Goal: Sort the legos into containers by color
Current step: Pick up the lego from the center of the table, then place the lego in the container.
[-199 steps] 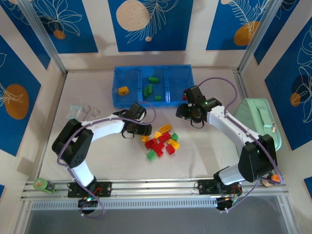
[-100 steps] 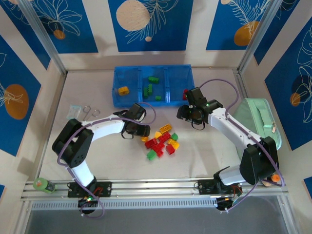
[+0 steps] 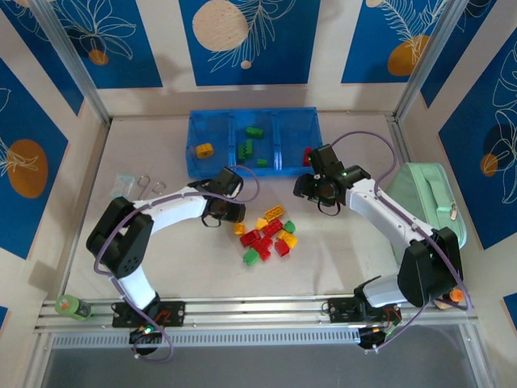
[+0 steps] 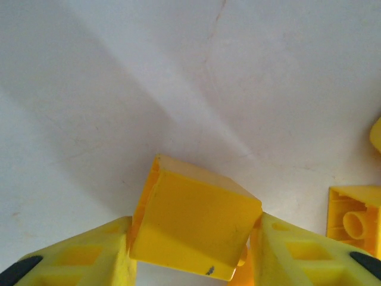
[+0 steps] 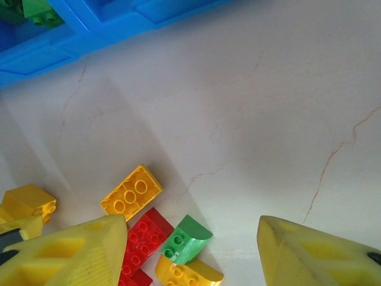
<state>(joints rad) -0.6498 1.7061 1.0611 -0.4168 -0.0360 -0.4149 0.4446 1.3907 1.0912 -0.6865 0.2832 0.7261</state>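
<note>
My left gripper [image 4: 193, 231] is shut on a yellow brick [image 4: 193, 223], held a little above the table. From above, the left gripper [image 3: 229, 212] sits at the left edge of the loose pile of red, yellow and green legos [image 3: 271, 234]. My right gripper [image 5: 190, 223] is open and holds nothing, above a yellow brick [image 5: 131, 192], a red brick [image 5: 143, 235] and a green brick [image 5: 187, 239]. It hovers [image 3: 311, 186] just in front of the blue tray [image 3: 295, 133]. The tray holds an orange brick [image 3: 204, 149] on the left, green bricks [image 3: 249, 145] in the middle and a red brick [image 3: 307, 153] on the right.
A mint-green zipped case [image 3: 428, 202] lies at the right, close to the right arm. A small clear packet [image 3: 123, 182] and metal rings [image 3: 149, 184] lie at the left. A green roll [image 3: 73, 307] sits on the front rail. Walls close in three sides.
My left gripper has drawn slightly back and left from the pile, and has just shut on the yellow brick. The right gripper has barely shifted.
</note>
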